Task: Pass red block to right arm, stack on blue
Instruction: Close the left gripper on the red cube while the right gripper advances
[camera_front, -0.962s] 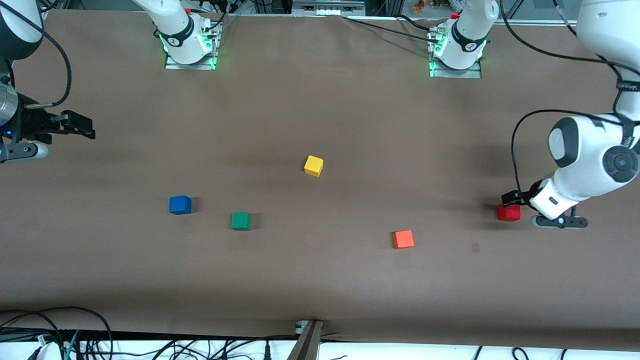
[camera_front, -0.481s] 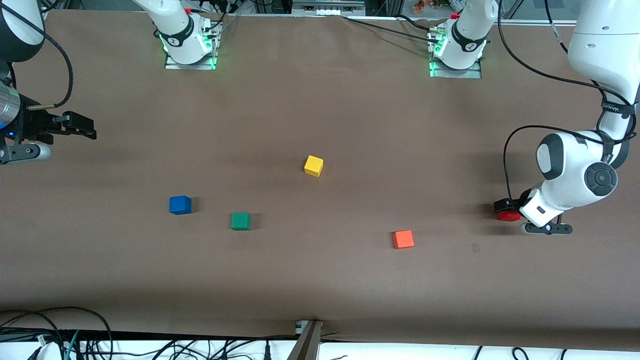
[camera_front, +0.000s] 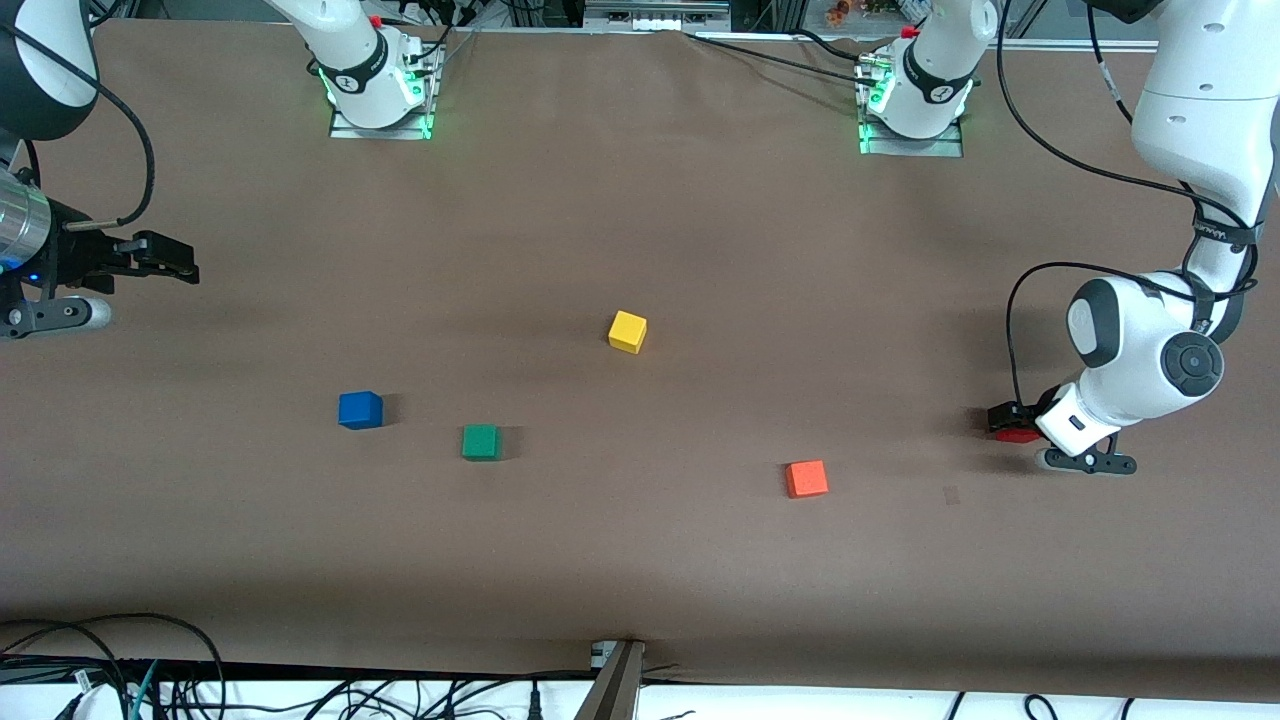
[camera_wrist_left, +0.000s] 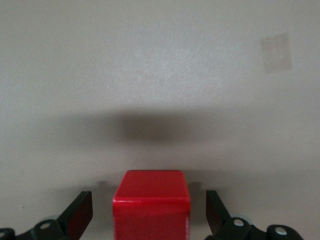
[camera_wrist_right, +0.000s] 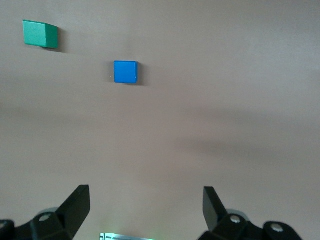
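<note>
On my left wrist feed, the left gripper has its jaws spread wide, one on each side of the red block, with a gap on both sides; nothing is clamped. The red block sits on the counter near the edge at the left arm's end. The right gripper hangs over the edge at the right arm's end, waiting, jaws released and holding nothing. The blue block rests toward the right arm's end, the green block just beside it. The yellow block lies mid-counter; the orange block is nearer the front edge.
</note>
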